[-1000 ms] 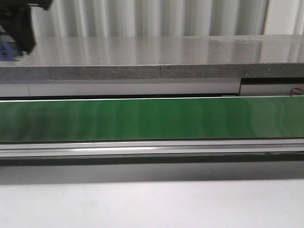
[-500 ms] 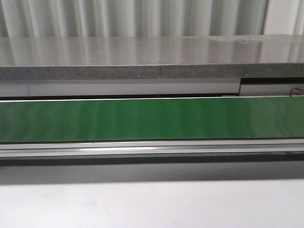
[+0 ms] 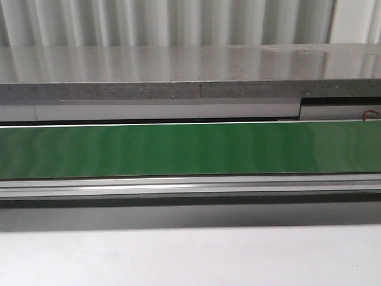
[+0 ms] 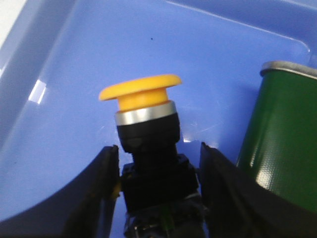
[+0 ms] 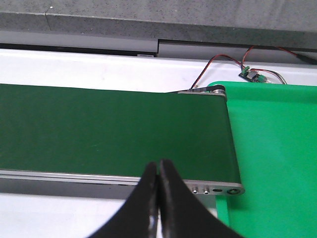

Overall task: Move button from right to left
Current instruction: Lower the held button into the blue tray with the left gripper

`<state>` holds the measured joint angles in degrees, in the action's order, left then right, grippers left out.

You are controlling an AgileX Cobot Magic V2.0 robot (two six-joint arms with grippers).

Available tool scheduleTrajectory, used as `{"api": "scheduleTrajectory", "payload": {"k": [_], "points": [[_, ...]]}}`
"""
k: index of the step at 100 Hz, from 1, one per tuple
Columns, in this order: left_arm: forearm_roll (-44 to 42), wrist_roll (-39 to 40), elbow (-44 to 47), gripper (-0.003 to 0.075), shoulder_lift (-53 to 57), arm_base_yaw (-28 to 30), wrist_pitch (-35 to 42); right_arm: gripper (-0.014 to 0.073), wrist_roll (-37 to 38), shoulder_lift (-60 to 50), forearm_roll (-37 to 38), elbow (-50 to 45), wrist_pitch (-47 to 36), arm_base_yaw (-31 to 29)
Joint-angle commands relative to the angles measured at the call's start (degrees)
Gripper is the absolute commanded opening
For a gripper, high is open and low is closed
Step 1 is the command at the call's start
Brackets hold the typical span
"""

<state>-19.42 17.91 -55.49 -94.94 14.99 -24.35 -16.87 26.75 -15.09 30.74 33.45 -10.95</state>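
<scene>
In the left wrist view the button (image 4: 143, 106) has a round orange-yellow cap, a silver ring and a dark collar and block. It sits between the fingers of my left gripper (image 4: 158, 148), which is shut on its block and holds it over the floor of a blue bin (image 4: 74, 64), cap pointing away. My right gripper (image 5: 158, 166) is shut and empty, over the near edge of the green conveyor belt (image 5: 114, 129), close to the belt's right end. Neither gripper shows in the front view.
The green belt (image 3: 190, 149) runs across the front view with a grey stone ledge (image 3: 190, 71) behind it. The belt's end (image 4: 277, 139) stands beside the blue bin. A green tray (image 5: 277, 158) lies past the belt's right end, with a small wired circuit board (image 5: 250, 74) behind it.
Earlier a dark part of the left arm with something blue showed at the front view's upper left corner. It has since moved out of that view.
</scene>
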Motion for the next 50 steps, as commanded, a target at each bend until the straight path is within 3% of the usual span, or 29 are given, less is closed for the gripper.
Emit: {"api": "scheduleTrajectory", "payload": {"k": [1, 40, 50], "points": [[0.11, 0.06, -1.64, -0.0020, 0.19, 0.11, 4.07, -0.0067, -0.56, 0.15, -0.83, 1.32, -4.10, 0.00], [0.69, 0.06, -1.64, -0.0016, -1.72, 0.11, 5.65, -0.0067, -0.56, 0.15, -0.83, 1.32, -4.10, 0.00], [0.78, 0.06, -1.64, 0.0029, -1.99, 0.36, 5.78, -0.0067, -0.56, 0.15, -0.83, 1.32, -4.10, 0.00]]}}
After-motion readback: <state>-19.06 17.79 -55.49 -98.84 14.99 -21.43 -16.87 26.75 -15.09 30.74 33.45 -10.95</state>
